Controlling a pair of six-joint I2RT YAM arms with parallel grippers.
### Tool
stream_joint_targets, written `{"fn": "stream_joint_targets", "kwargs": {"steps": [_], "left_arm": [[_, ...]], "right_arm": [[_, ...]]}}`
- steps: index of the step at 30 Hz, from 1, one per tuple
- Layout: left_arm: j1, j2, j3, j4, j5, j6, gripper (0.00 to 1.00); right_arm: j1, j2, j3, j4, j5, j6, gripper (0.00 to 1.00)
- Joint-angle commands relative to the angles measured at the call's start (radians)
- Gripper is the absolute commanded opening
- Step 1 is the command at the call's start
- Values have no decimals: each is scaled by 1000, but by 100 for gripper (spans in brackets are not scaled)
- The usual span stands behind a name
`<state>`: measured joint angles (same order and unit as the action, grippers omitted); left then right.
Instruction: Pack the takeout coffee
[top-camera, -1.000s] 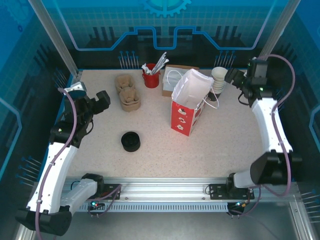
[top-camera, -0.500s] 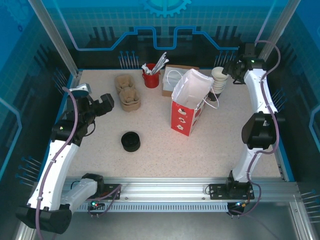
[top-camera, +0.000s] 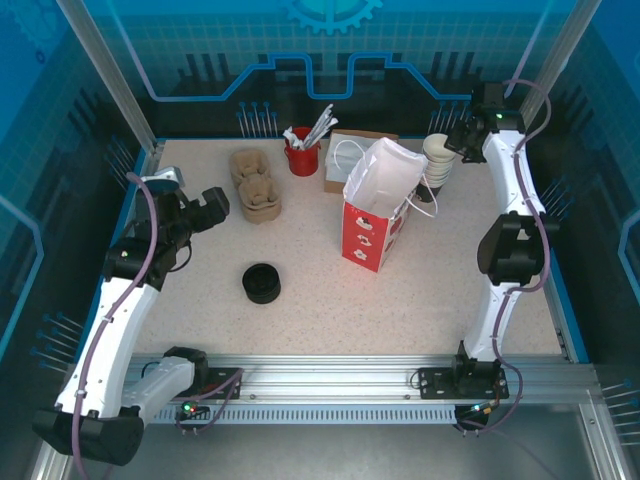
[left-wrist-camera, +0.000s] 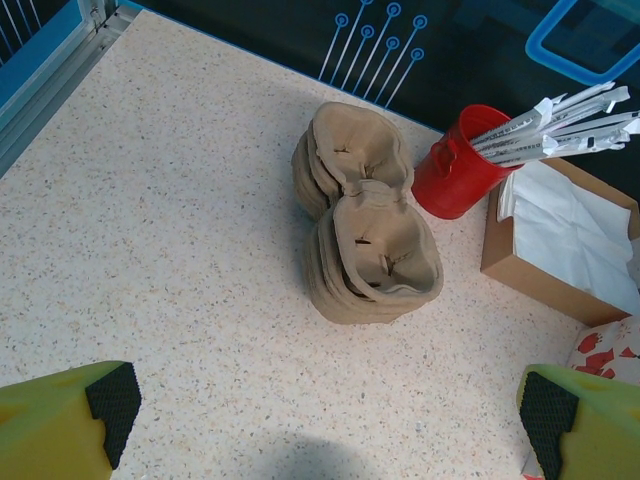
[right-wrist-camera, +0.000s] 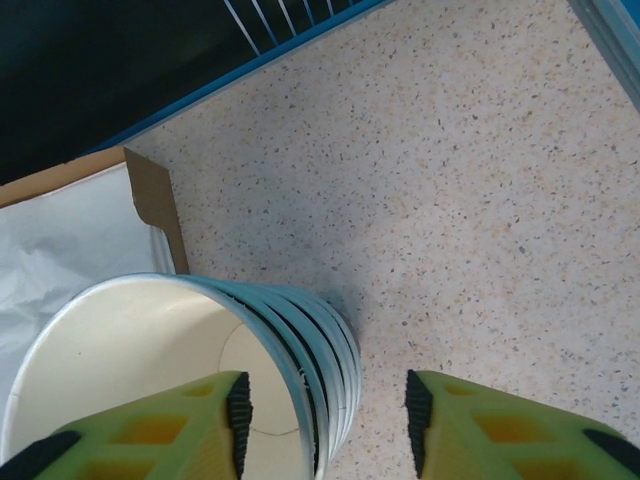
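Above speckled table (right-wrist-camera: 480, 200), right gripper (right-wrist-camera: 327, 420) straddles nested paper cups (right-wrist-camera: 130, 370).

Top: high above the near edge, looking down over the whole table (top-camera: 400, 310) | Left wrist: from left gripper (left-wrist-camera: 330, 405), near, tilted down at carriers (left-wrist-camera: 365, 235), shared with top | Right wrist: from right gripper (right-wrist-camera: 328, 410), very close above cup stack (right-wrist-camera: 130, 370), shared with top

A speckled beige worktop (top-camera: 330, 300) is enclosed by blue patterned panels (top-camera: 200, 40); an aluminium rail (top-camera: 330, 378) is fixed along its near edge.
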<state>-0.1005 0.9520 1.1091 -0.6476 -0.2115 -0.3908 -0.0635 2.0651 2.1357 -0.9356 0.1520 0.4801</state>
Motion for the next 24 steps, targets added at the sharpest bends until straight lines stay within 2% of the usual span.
{"fn": "stream_joint_targets", "kwargs": {"steps": [1,7,17,24], "left_arm": [[-4,1,-9,7,5,11,99],[-3,2,-9,14,1,16,99],[-3,5,-11,13,-6,21,99],[-4,5,-2,3,-13,26,99]], "right_arm": [[7,20,38,-25,-27,-3,44],[7,44,61,-29,-51,-5,24],[8,52,66,-30,-48,-4,21],[13,46,88,-45,-46,-16,4]]}}
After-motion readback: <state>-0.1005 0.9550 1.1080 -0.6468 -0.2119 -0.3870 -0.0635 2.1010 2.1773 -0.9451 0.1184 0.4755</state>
